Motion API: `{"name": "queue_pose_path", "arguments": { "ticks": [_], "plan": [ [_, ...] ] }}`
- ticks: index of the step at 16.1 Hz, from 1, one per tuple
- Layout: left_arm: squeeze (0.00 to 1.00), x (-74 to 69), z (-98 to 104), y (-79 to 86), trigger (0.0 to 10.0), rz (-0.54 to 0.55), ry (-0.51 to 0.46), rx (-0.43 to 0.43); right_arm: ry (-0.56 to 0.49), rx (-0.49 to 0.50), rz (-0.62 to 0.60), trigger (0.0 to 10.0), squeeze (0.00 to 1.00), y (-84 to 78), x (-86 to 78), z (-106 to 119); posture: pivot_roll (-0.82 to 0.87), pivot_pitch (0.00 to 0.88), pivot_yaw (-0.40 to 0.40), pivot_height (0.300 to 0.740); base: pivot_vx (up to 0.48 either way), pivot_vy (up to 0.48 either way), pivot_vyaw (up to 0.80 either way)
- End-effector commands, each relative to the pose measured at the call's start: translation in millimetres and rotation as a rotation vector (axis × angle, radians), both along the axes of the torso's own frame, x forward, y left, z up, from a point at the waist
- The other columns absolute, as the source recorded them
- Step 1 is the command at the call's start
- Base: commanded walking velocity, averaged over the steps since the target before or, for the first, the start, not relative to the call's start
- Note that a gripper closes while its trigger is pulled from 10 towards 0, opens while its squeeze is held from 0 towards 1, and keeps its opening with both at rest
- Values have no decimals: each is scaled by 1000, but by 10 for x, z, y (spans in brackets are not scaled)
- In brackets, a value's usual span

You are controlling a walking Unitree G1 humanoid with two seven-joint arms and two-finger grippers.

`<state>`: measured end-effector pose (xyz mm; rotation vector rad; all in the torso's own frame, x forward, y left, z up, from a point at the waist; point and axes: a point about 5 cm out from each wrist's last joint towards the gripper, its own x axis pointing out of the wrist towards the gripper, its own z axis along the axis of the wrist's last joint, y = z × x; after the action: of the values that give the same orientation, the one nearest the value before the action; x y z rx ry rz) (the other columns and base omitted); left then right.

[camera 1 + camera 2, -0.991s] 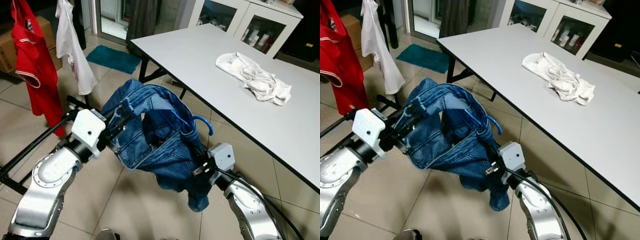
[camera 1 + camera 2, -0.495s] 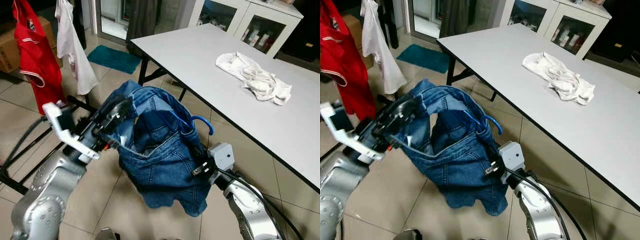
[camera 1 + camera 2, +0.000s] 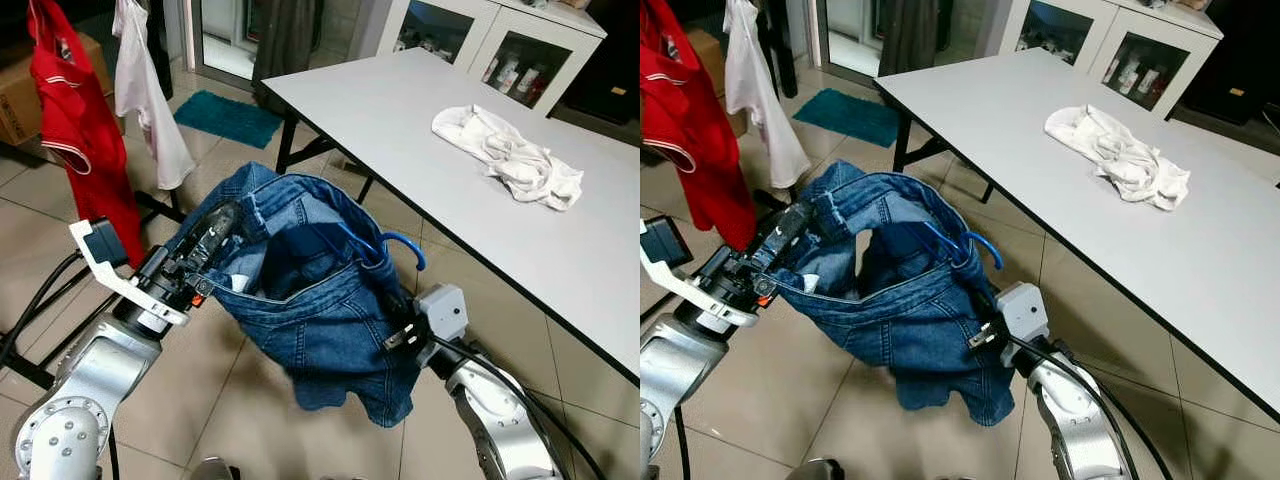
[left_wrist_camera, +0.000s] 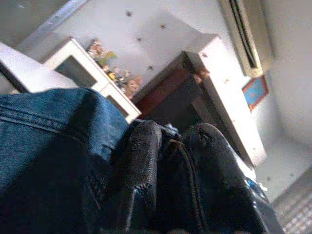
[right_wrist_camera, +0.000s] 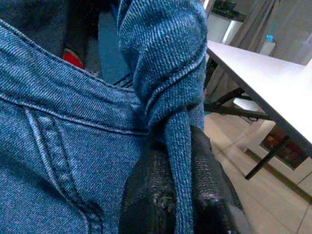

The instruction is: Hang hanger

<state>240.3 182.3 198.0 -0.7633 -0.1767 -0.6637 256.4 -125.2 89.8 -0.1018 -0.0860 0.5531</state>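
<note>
- My left gripper (image 3: 215, 232) is clamped on the blue denim jeans (image 3: 320, 310) waistband, spreading it
- My right gripper (image 5: 178, 185) pinches denim beside the blue plastic hanger (image 3: 395, 245), steadying it for hanging

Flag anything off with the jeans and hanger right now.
The jeans hang bunched between the left gripper and right gripper, not flat on the blue hanger. The hanger is tangled inside the waistband, its hook poking out sideways. A crumpled white cloth lies on the table.
</note>
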Motion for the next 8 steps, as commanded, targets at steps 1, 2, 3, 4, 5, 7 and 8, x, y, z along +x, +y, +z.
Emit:
{"name": "queue_pose_path", "arguments": {
  "ticks": [1,2,3,4,5,7,8],
  "plan": [
    [0,12,24,-2,10000,8,1,-17,-34,0,-25,0,0,-66,34,63,138,105,-151,740,0,0,0],
    [94,40,19,54,10000,52,18,-73,-35,1,-24,0,0,-63,33,62,139,103,-150,740,0,0,0],
    [247,57,-13,98,10000,80,54,-147,-36,1,-24,0,0,-61,33,62,139,103,-150,740,0,0,0],
    [329,52,-33,91,10000,75,69,-166,-36,1,-25,0,0,-61,33,62,139,103,-150,740,0,0,0],
    [545,47,-70,66,10000,79,84,-148,-36,2,-25,0,0,-61,34,62,137,103,-148,740,0,0,0],
    [980,59,-194,-54,10000,114,83,148,-36,3,-26,0,0,-61,34,57,140,102,-150,740,0,0,0],
    [475,67,-214,-79,10000,128,71,222,-36,3,-24,0,0,-56,34,59,139,101,-150,740,0,0,0]
  ]
}}
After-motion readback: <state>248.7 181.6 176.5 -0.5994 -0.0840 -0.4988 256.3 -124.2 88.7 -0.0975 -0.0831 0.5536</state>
